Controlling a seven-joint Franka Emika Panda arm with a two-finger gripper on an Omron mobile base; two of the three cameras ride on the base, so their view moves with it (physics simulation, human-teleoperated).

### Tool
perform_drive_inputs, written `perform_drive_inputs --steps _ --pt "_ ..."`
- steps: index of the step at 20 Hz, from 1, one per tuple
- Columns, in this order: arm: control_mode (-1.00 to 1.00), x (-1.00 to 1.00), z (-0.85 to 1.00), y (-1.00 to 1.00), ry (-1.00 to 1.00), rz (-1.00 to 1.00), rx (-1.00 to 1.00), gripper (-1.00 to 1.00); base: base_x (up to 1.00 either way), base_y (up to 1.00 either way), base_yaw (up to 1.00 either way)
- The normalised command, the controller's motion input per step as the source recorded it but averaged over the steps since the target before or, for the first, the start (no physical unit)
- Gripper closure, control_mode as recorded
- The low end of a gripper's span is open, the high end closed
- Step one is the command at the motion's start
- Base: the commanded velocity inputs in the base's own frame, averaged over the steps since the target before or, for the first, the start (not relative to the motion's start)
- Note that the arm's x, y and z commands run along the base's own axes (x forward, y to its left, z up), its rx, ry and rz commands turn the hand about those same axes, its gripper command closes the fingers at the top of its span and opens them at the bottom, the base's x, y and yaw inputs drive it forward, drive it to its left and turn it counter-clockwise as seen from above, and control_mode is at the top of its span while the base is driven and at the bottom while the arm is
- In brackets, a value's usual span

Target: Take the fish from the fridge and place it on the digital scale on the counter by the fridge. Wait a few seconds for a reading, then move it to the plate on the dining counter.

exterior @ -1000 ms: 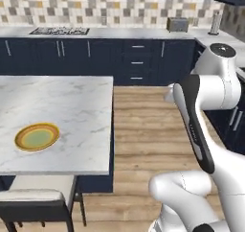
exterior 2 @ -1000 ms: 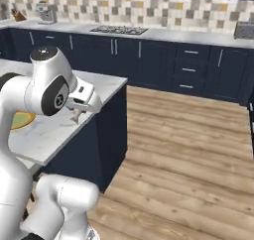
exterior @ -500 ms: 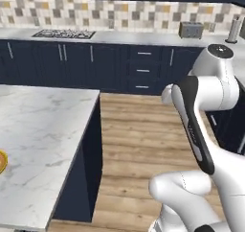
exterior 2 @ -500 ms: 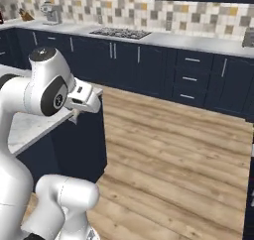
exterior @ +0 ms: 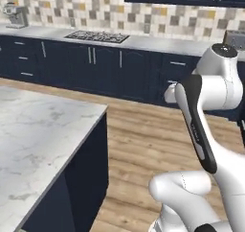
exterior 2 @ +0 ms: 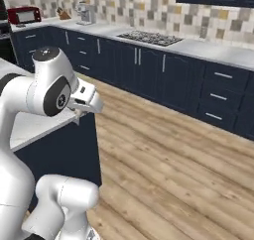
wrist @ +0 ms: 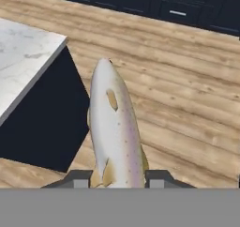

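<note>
My gripper (wrist: 117, 179) is shut on the fish (wrist: 115, 132), a pale beige-grey speckled body that points away from the hand over the wooden floor. Its tail end sits between the dark fingertips (wrist: 77, 179). In the right base view the hand (exterior 2: 87, 101) hangs just off the corner of the dining counter (exterior 2: 30, 127). That white marble top on a navy base lies at the left in the left base view (exterior: 43, 130) and at the upper left in the hand view (wrist: 23, 57). The plate, the digital scale and the fridge are out of view.
Wooden floor (exterior: 143, 135) stretches between the island and a wall run of navy cabinets (exterior: 105, 65). On that worktop sit a cooktop (exterior: 98, 36), a stand mixer (exterior 2: 85, 13) and a dark-red box (exterior 2: 24, 15). A toaster (exterior: 234, 37) stands at far right.
Both base views have shifted, so the base has moved: the island slid left and the plate left the picture. The arm's pose and its hold on the fish look unchanged.
</note>
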Motion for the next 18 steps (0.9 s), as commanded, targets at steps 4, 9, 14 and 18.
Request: perform_drive_inputs --steps 4,9,14,18 --pt "1.0 0.0 0.0 0.0 0.0 0.0 0.0 1.0 1.0 -0.61 0.48" --pt "1.0 0.0 0.0 0.0 0.0 0.0 0.0 1.0 1.0 -0.74 0.54" --pt "1.0 0.0 0.0 0.0 0.0 0.0 0.0 1.0 1.0 -0.85 0.59" --pt "1.0 0.0 0.0 0.0 0.0 0.0 0.0 1.0 0.89 -1.0 0.44"
